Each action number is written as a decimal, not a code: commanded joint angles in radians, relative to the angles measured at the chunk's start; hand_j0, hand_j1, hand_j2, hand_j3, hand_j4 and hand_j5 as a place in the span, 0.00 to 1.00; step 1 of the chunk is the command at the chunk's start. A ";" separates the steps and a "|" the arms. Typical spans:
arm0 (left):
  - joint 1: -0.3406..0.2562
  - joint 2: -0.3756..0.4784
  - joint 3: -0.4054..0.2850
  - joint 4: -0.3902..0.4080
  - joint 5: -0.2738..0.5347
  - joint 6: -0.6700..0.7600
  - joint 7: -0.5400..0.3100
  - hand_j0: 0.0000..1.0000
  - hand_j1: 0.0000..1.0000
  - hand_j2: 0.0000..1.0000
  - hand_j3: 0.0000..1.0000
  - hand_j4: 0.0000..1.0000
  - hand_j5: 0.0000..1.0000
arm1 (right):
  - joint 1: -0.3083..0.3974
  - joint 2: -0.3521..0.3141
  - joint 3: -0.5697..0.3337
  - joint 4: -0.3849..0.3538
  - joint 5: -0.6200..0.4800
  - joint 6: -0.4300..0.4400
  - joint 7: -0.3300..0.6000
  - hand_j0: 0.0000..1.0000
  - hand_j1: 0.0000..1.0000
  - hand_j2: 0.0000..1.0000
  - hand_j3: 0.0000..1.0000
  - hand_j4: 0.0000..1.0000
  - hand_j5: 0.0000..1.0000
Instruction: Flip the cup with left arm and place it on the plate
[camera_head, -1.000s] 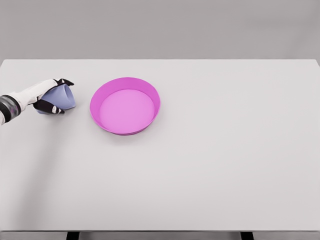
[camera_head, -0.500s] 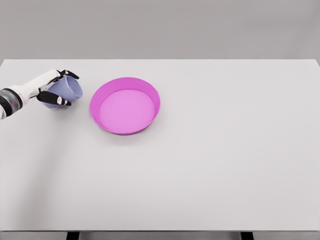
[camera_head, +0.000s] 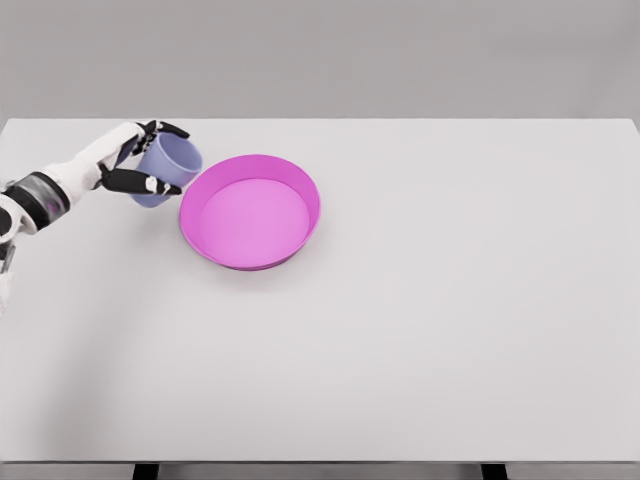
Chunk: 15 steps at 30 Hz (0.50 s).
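The left hand (camera_head: 135, 165) grasps the cup (camera_head: 168, 170) with fingers wrapped around it, tilted, just left of the plate (camera_head: 250, 211). The cup should be turned fully upright, carried over the plate's centre, then lowered before release.

Your left hand (camera_head: 135, 165) grips the cup (camera_head: 168, 168) at the frame's upper left, just beside the pink plate (camera_head: 251, 160); its raised rim is the only obstacle. The table (camera_head: 460, 300) lies open across centre, right and bottom.
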<state>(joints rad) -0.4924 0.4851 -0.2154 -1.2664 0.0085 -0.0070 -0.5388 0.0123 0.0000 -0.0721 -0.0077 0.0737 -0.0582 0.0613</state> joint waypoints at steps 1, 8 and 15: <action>0.000 -0.036 0.008 -0.004 0.016 -0.004 0.000 0.69 0.69 0.69 0.69 0.69 0.69 | 0.000 0.000 0.000 0.000 0.000 0.000 0.000 1.00 1.00 1.00 1.00 1.00 1.00; -0.002 -0.034 0.008 -0.007 0.126 -0.007 0.000 0.69 0.69 0.69 0.69 0.69 0.69 | 0.000 0.000 0.000 0.000 0.000 0.001 0.000 1.00 1.00 1.00 1.00 1.00 1.00; 0.003 -0.040 0.010 -0.008 0.199 0.001 0.005 0.69 0.69 0.69 0.69 0.69 0.69 | 0.000 0.000 0.000 0.000 0.000 0.000 0.000 1.00 1.00 1.00 1.00 1.00 1.00</action>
<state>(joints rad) -0.4893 0.4465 -0.2067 -1.2736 0.1830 -0.0098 -0.5356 0.0123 0.0000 -0.0721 -0.0077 0.0737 -0.0580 0.0613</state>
